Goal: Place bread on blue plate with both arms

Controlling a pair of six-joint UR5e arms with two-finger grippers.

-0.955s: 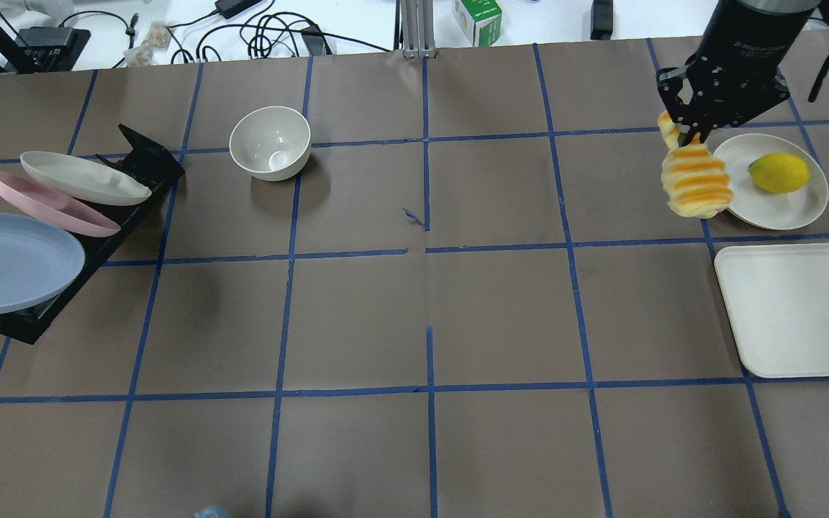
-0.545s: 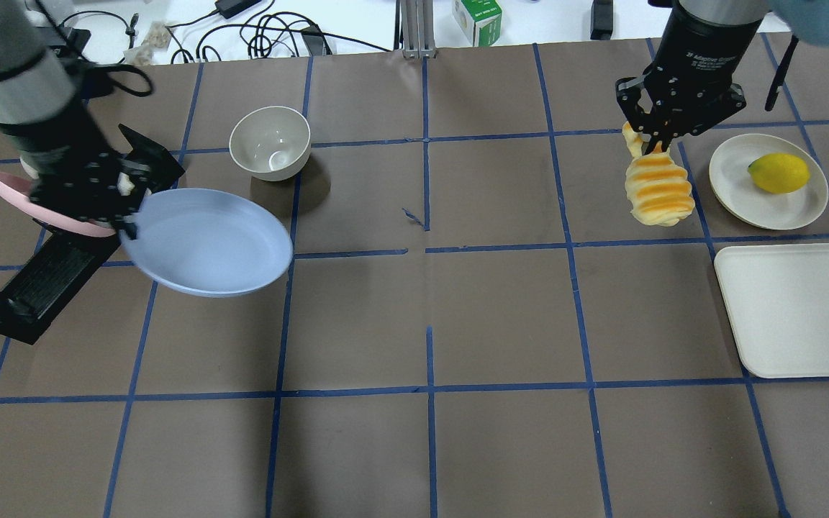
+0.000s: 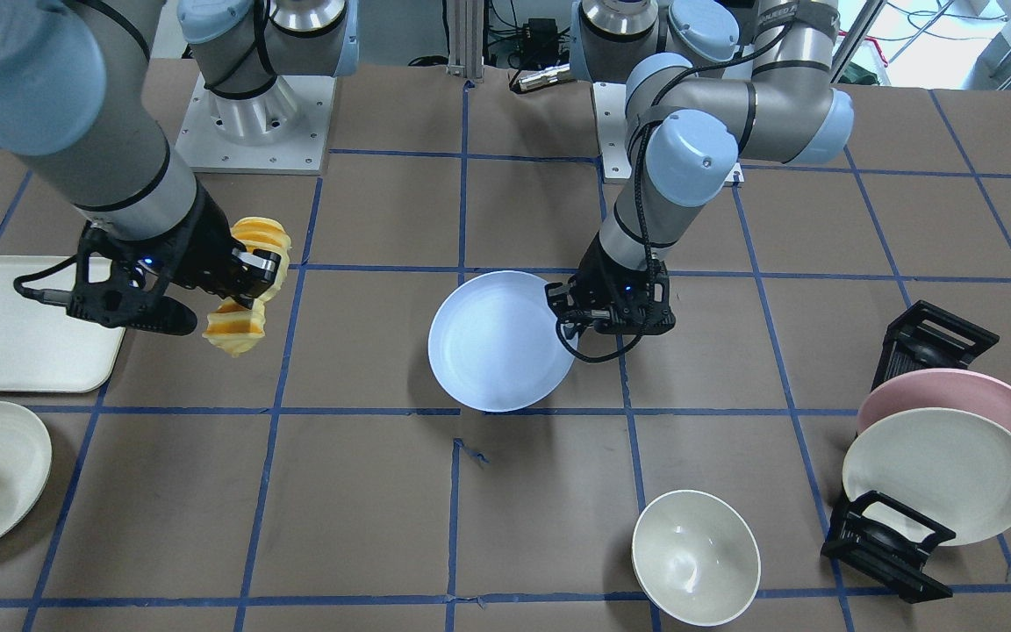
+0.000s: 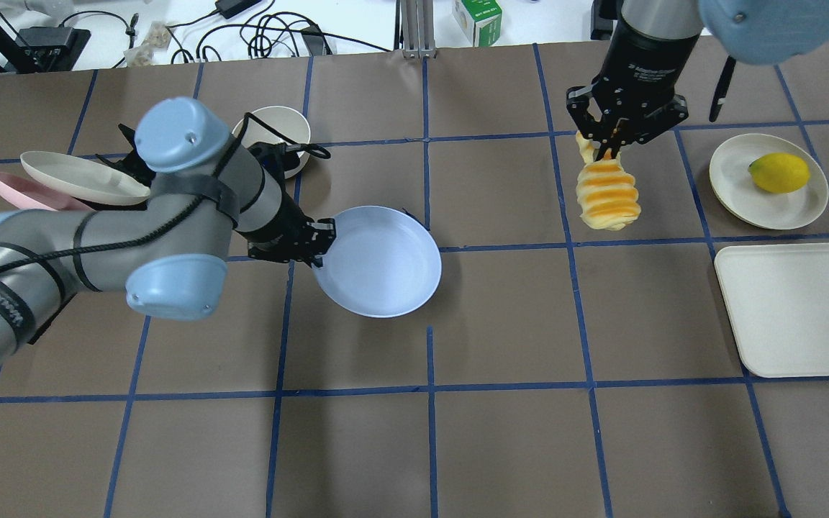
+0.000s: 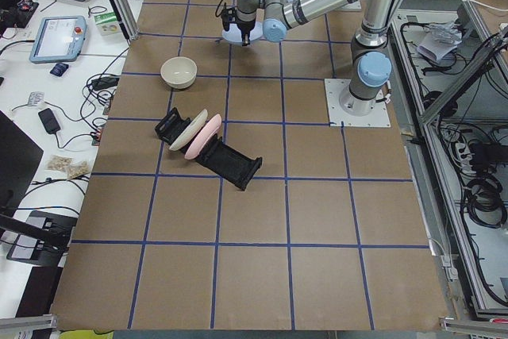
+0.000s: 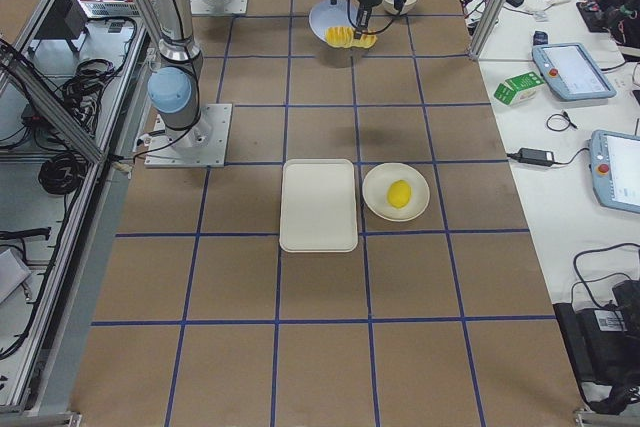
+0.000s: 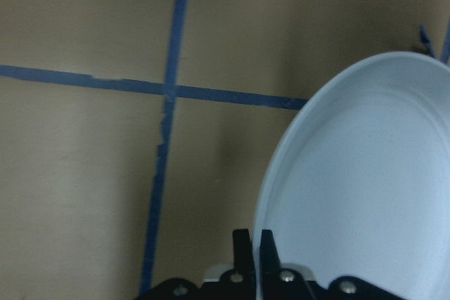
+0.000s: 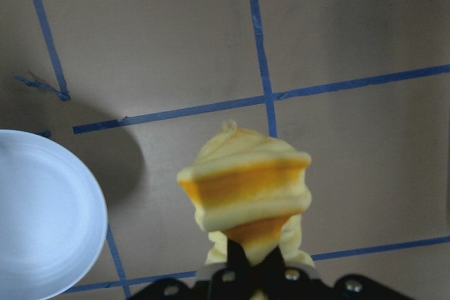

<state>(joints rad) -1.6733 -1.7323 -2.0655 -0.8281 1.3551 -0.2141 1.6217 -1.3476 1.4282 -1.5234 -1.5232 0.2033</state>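
Observation:
My left gripper (image 4: 317, 243) is shut on the near rim of the blue plate (image 4: 378, 262) and holds it level near the table's centre; it also shows in the front view (image 3: 561, 312) and the left wrist view (image 7: 253, 244). The plate (image 3: 497, 342) (image 7: 365, 194) is bare. My right gripper (image 4: 610, 147) is shut on the top end of the bread (image 4: 607, 196), which hangs down above the table, well to the right of the plate. In the right wrist view the bread (image 8: 246, 187) hangs in the jaws with the plate (image 8: 42, 216) at lower left.
A white bowl (image 3: 696, 557) stands behind the left arm. A black rack (image 3: 887, 540) holds a pink plate (image 3: 953, 395) and a cream plate (image 3: 940, 474) at far left. A white tray (image 4: 796, 309) and a cream plate (image 4: 745, 191) with a lemon (image 4: 778, 173) sit at right.
My left arm has carried the blue plate from beside the rack to the table's centre. My right gripper has moved left with the bread, away from the lemon's plate.

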